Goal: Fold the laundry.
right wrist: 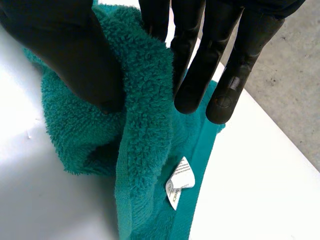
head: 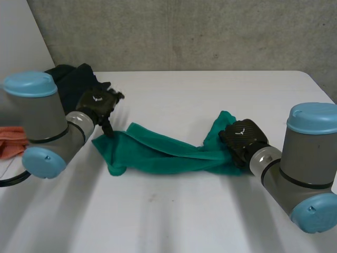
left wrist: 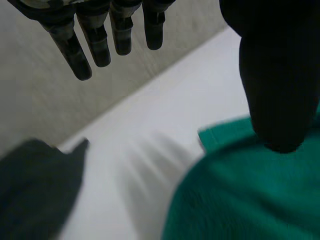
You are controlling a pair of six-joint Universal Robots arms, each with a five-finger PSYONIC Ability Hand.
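Towel [head: 168, 155], green, is seen bunched into a long roll across the middle of the desk [head: 210, 95], from centre left to centre right of the head view; it is not spread flat and no fold is made. Right hand [head: 242, 138] is on the towel's right end. In the right wrist view a raised ridge of terry is pinched between thumb [right wrist: 65, 50] and fingers [right wrist: 200, 65], so this hand is recorded as closed on the towel. A white label [right wrist: 180, 185] is noted on the hem beyond the fingertips. Left hand [head: 99, 103] is at the towel's left corner. In the left wrist view its fingers [left wrist: 100, 40] are held straight and clear of the cloth, and its thumb [left wrist: 280, 90] hangs over the corner. Contact cannot be told and nothing is gripped, so this hand is recorded as open. A dark garment [head: 73, 79] lies upper left and an orange cloth [head: 10, 142] at the left edge; neither is held. Step in hand, as judged: both ends are being taken up so the towel can be stretched flat before the first fold. The next move calls for the left hand to be closed on its corner, then for the ends to be drawn apart and the cloth laid smooth. A one-sided pull would likely drag the roll rather than open it.
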